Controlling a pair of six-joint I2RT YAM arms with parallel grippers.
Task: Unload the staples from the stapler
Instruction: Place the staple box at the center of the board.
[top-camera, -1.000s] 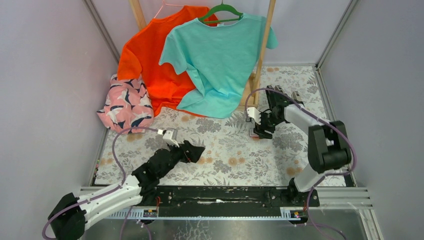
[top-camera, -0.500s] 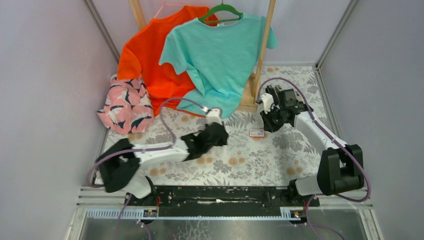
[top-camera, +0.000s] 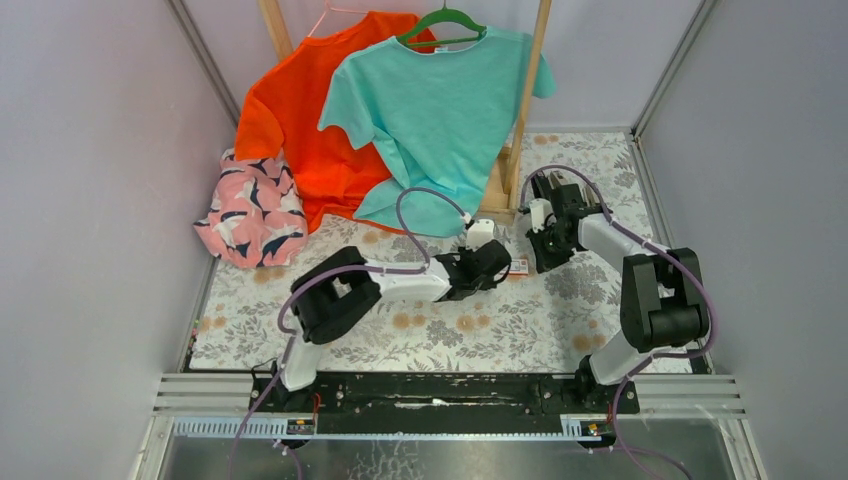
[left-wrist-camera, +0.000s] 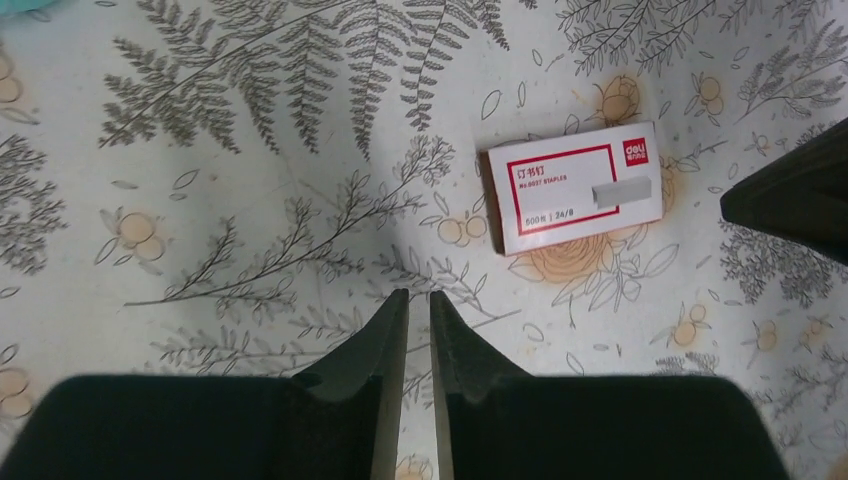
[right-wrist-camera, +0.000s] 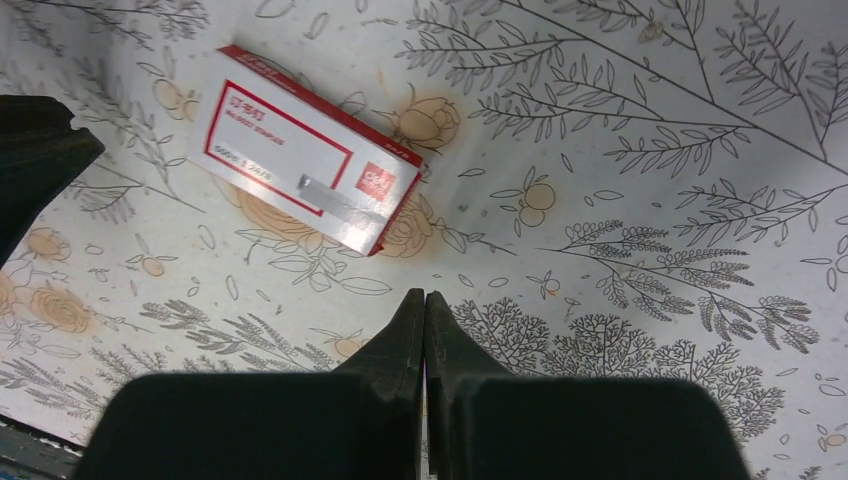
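jaws on both arms were closed and empty: the left jaws showed only a thin slit between their tips, the right jaws met with no gap, and neither pair had hold of anything. judging from that, no grasp was under way and both were simply poised near the box.

the bench, under a floral cover, carried everything. at its back a teal t-shirt and an orange t-shirt hung from a wooden rack. a pink patterned bundle slumped beside them. all of these sat well apart from the work and were likely unrelated to it.

the left arm reached forward and across toward the middle, elbow folded near its base, wrist low and tilted down at the bench. the right arm rose from its base, bent at the elbow and stretched inward, wrist pointing down.

between the two lay a small white-and-red staple box, flat, label up and closed. no stapler and no loose staples showed in any view, so where they sat could not be told.
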